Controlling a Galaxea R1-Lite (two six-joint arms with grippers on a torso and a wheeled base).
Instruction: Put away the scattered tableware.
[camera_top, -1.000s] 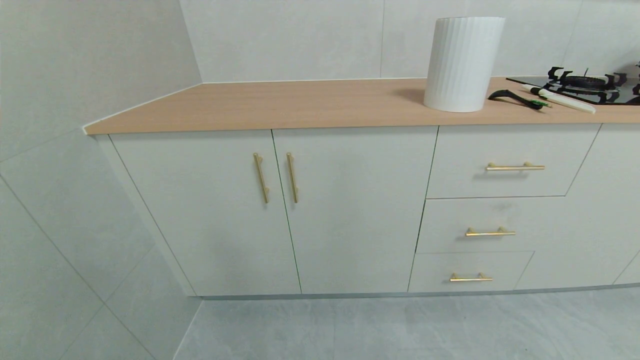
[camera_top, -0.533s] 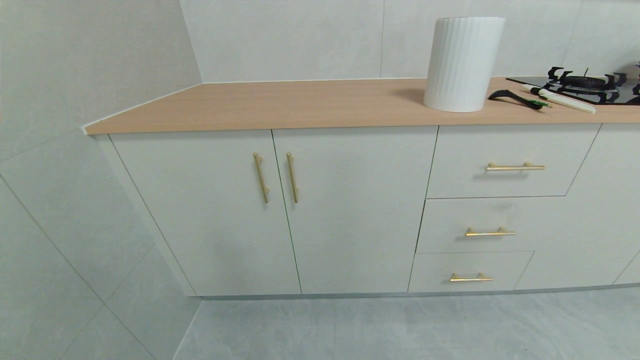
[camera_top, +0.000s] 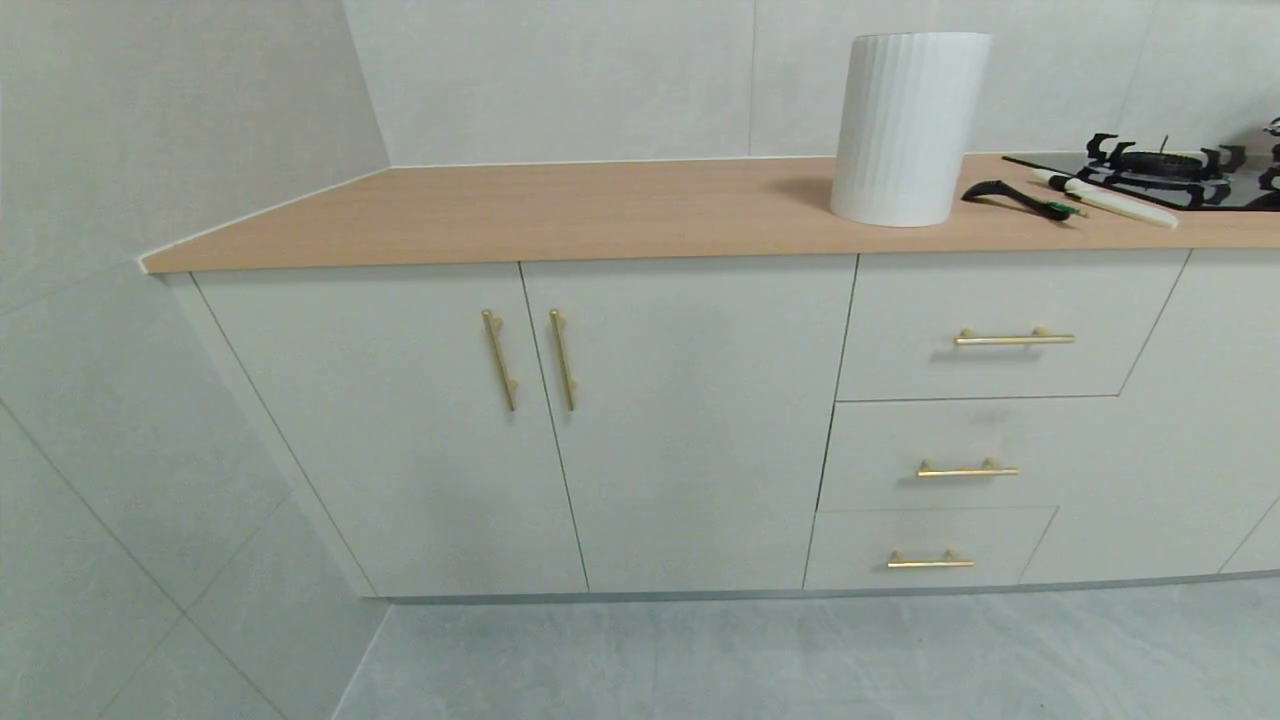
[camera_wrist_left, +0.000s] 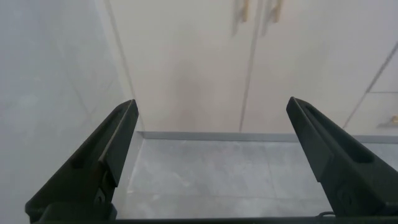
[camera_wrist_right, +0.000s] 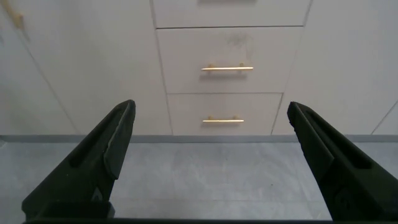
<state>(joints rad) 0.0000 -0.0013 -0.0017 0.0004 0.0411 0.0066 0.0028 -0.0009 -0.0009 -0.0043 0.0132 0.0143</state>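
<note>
Tableware lies on the right part of the wooden counter (camera_top: 550, 210): a black spoon (camera_top: 1005, 195) and a long white utensil (camera_top: 1105, 198), close to each other. I cannot tell if the white one is a knife. Both are just to the right of a tall white ribbed jar (camera_top: 905, 125), which stands upright, and near the stove (camera_top: 1160, 165) at the right edge.

Under the counter I see two cupboard doors (camera_top: 520, 420) with gold handles, and to their right three drawers (camera_top: 1010, 325), all closed.

My left gripper (camera_wrist_left: 210, 109) has its fingers spread wide with nothing between them. It faces the lower part of the cupboard doors and the grey floor (camera_wrist_left: 199, 174). My right gripper (camera_wrist_right: 210, 107) is spread wide in the same way, holds nothing, and faces the two lower drawers. Both are well apart from the tableware.
</note>
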